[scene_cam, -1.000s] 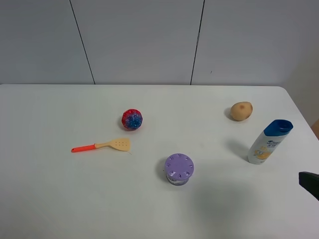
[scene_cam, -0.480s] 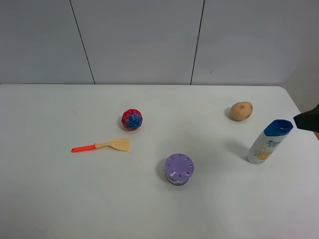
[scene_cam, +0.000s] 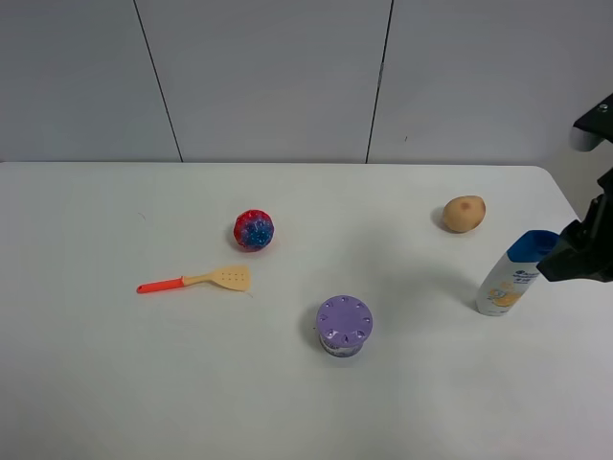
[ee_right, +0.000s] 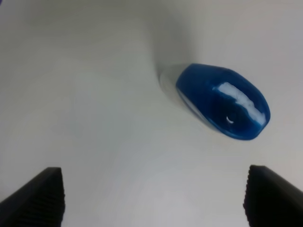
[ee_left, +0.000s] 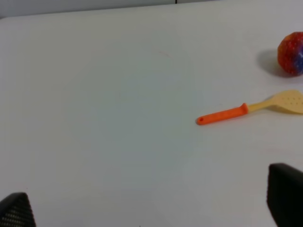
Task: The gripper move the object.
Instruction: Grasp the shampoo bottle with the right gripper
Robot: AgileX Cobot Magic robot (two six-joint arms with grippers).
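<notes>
The white shampoo bottle [scene_cam: 508, 283] with a blue cap stands upright near the table's right edge. My right gripper [scene_cam: 573, 257], a black arm end, hangs just to the right of the bottle's cap, at about cap height. In the right wrist view the blue cap [ee_right: 222, 101] shows from above, ahead of the gripper [ee_right: 154, 201]. Both black fingertips [ee_right: 38, 194] are spread wide and hold nothing. My left gripper [ee_left: 151, 210] is open and empty over bare table, and it does not show in the exterior view.
A tan potato [scene_cam: 464, 214] lies behind the bottle. A purple round jar [scene_cam: 344, 325] stands in the middle front. A red and blue ball [scene_cam: 254, 230] and an orange-handled spatula [scene_cam: 196, 280] lie to the left. The table's right edge runs close past the bottle.
My right arm has come in from the lower right edge and moved inward. It now hangs beside the bottle's cap. The bottle has not moved.
</notes>
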